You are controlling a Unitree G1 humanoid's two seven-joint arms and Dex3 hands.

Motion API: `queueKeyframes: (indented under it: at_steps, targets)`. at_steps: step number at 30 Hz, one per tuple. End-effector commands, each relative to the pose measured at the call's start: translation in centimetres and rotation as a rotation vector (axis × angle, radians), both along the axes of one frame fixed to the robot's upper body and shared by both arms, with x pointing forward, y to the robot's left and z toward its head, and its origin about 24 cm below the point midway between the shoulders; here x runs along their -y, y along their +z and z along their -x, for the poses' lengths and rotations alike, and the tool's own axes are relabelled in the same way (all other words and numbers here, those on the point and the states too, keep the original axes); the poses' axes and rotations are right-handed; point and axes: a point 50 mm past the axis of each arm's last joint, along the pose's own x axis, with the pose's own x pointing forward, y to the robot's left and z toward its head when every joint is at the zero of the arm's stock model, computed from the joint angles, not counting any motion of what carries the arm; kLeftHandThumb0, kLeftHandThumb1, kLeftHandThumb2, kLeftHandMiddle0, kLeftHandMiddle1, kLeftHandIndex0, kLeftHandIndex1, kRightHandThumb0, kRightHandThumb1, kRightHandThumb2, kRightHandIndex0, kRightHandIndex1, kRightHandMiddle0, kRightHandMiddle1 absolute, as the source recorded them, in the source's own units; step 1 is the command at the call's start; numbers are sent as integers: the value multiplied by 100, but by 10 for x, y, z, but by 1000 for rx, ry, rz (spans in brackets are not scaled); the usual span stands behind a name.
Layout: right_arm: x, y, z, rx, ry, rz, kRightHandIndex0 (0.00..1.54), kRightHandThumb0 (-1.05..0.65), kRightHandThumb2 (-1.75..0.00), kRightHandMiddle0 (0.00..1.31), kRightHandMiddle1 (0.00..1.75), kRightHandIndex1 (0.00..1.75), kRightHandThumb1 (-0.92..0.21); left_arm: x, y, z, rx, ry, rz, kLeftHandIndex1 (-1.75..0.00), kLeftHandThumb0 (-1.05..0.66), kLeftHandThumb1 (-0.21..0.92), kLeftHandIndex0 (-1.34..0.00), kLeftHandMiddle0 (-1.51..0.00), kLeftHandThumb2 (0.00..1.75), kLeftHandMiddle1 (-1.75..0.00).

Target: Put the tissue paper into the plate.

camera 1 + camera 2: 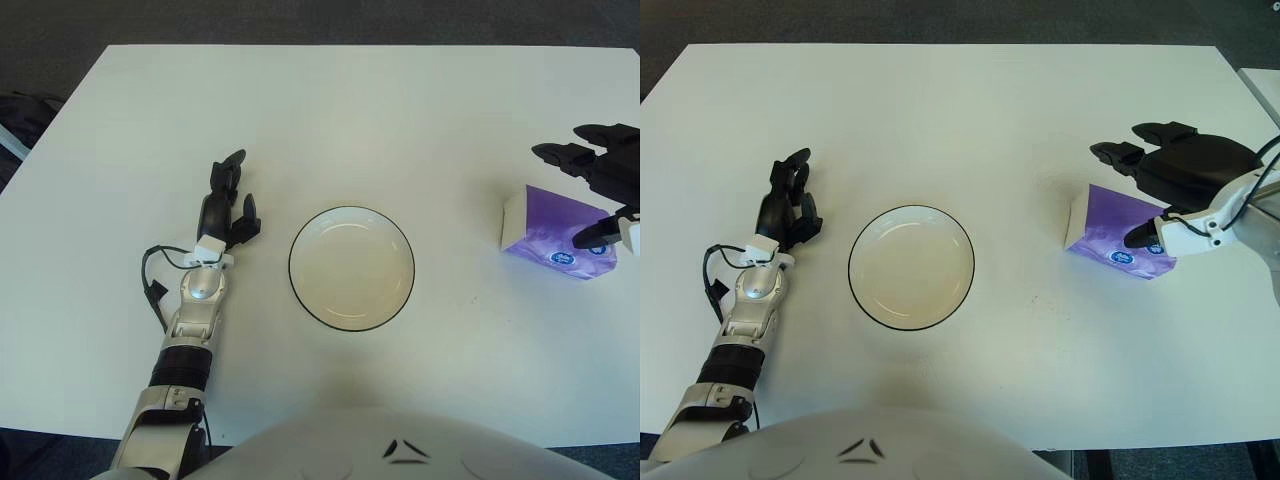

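Right eye view showed the right hand (pixel 1155 190) spread open over the tissue pack (pixel 1110 232), nothing gripped; plate (pixel 911 267) was bare (left hand (pixel 787 212) idle, relaxed, beside it).

White table (pixel 330 110) (dark floor (pixel 300 20))

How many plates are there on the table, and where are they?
1. The single plate sits on the white table, between the idle left hand and the purple tissue pack, which the open right hand is over. None appears hidden.
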Motion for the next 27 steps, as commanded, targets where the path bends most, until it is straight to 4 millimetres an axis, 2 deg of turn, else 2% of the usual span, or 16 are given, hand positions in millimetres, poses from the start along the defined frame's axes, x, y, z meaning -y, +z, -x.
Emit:
queueKeyframes:
  at_steps: [1, 15, 21, 27]
  targets:
    - [1, -2, 2, -1, -3, -16, 0, -105, -43, 0, 0, 0, -92, 5, -52, 28, -231, 23, 32, -78, -70, 92, 0, -34, 91, -4]
    - [0, -7, 2, -15, -42, -12, 0, -105, -47, 0, 0, 0, -92, 2, -52, 28, -228, 33, 37, -79, -72, 92, 0, -32, 91, -3]
    - [6, -40, -15, -36, -56, -34, 0, -105, -46, 0, 0, 0, -92, 1, -52, 29, -222, 33, 33, -79, -71, 92, 0, -32, 91, -4]
    - [13, -47, -20, -43, -72, -49, 0, -105, -49, 0, 0, 0, -92, 0, -52, 29, -229, 35, 41, -79, -70, 92, 0, -32, 91, -4]
